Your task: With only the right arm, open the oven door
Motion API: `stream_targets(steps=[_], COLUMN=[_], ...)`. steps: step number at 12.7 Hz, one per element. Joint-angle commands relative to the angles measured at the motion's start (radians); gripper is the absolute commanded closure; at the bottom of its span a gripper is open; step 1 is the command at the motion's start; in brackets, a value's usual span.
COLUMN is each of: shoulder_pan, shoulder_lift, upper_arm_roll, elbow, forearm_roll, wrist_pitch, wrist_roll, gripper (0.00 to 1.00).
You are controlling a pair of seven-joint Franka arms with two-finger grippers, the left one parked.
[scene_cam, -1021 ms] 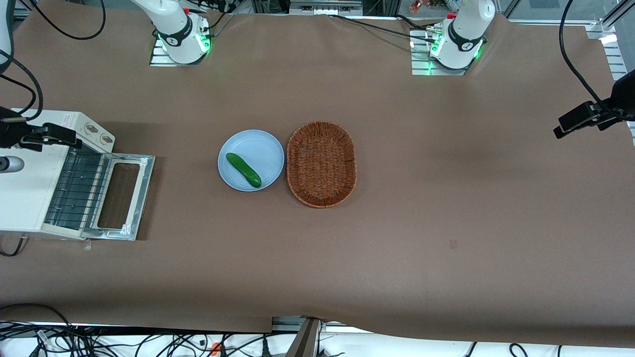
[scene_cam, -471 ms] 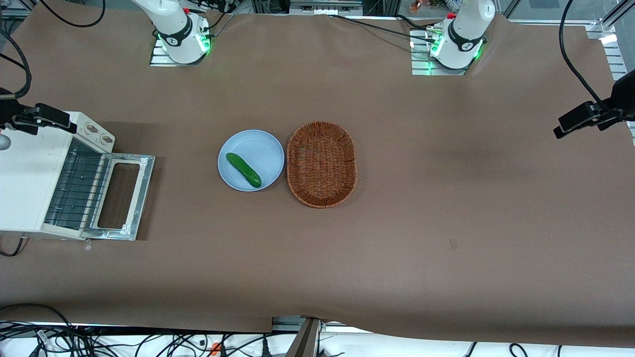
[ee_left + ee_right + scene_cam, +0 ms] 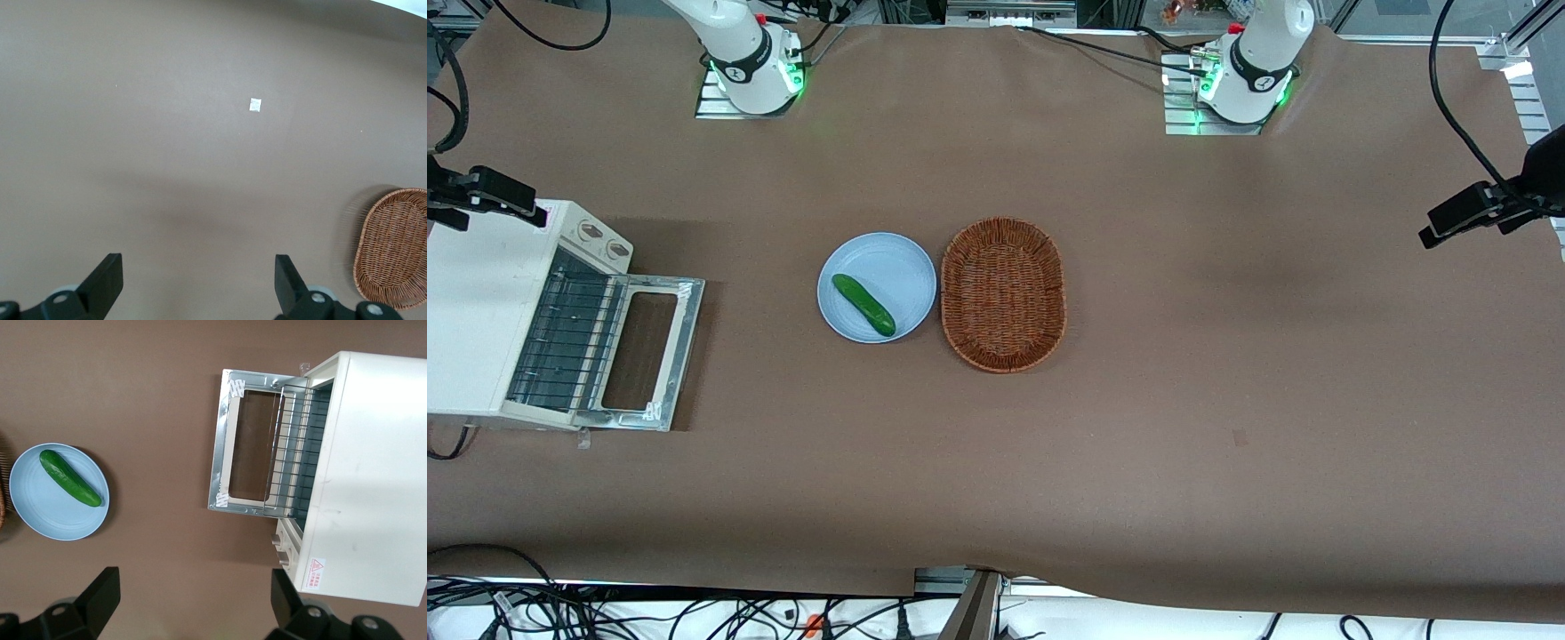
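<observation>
Gripper: the right arm's small black two-finger gripper (image 3: 480, 191) hangs at the upper left edge of the front view, above the toaster oven's upper corner, touching nothing. In the wrist view its two black fingers (image 3: 100, 593) stand wide apart with nothing between them.

Oven: a small cream-white two-knob toaster oven (image 3: 480, 311) sits at the left edge of the front view, its wire rack (image 3: 569, 338) exposed.

Oven door: the rectangular silver-metal-framed oven door with dark glass window (image 3: 645, 351) lies folded down flat on the brown table (image 3: 1227, 356), just in front of the oven mouth. The task looks done.

Handling: the door is judged stiff, light and hinged at its lower edge; the metal frame is likely slippery and the glass fragile, so the frame's outer edge farthest from the hinge is the place to grip.

Plate: a round pale-blue plate (image 3: 898, 267) left of centre holds a green cucumber (image 3: 863, 305).

Basket: an oval brown wicker basket (image 3: 1003, 293) sits just beside the plate.
</observation>
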Motion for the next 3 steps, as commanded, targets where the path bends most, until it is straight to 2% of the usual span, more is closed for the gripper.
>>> stream_targets(steps=[1,3], shoulder_pan=[0.002,0.002], shoulder_lift=[0.015,0.016], upper_arm_roll=[0.004,0.004], elbow=[0.029,0.029], forearm_roll=[-0.014,-0.012], wrist_pitch=[-0.024,-0.030], wrist_roll=[0.008,0.006], gripper=[0.00,0.00])
